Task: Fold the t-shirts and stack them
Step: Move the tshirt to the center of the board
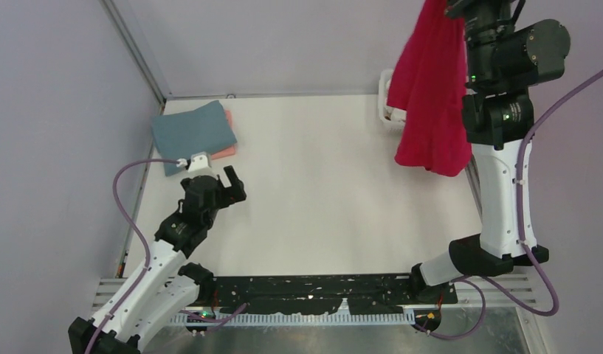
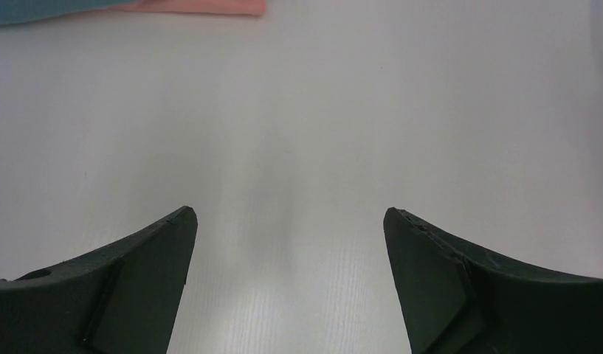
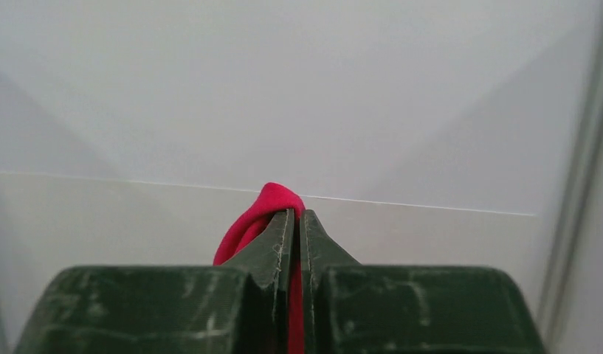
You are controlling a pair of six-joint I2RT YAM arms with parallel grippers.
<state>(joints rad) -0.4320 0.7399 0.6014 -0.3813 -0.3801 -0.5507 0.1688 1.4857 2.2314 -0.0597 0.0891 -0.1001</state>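
Note:
A bright red t-shirt hangs in the air at the far right, gripped at its top by my right gripper, whose jaws are shut on a fold of the red cloth. A folded teal-blue t-shirt lies at the far left on top of a folded salmon pink t-shirt. My left gripper is open and empty, low over bare table just in front of that stack. In the left wrist view its fingertips stand wide apart, with the pink edge at the top.
A white slotted basket stands at the far right, mostly hidden behind the hanging red shirt. The white table is walled in by grey panels at the back and both sides. A black strip runs along the near edge.

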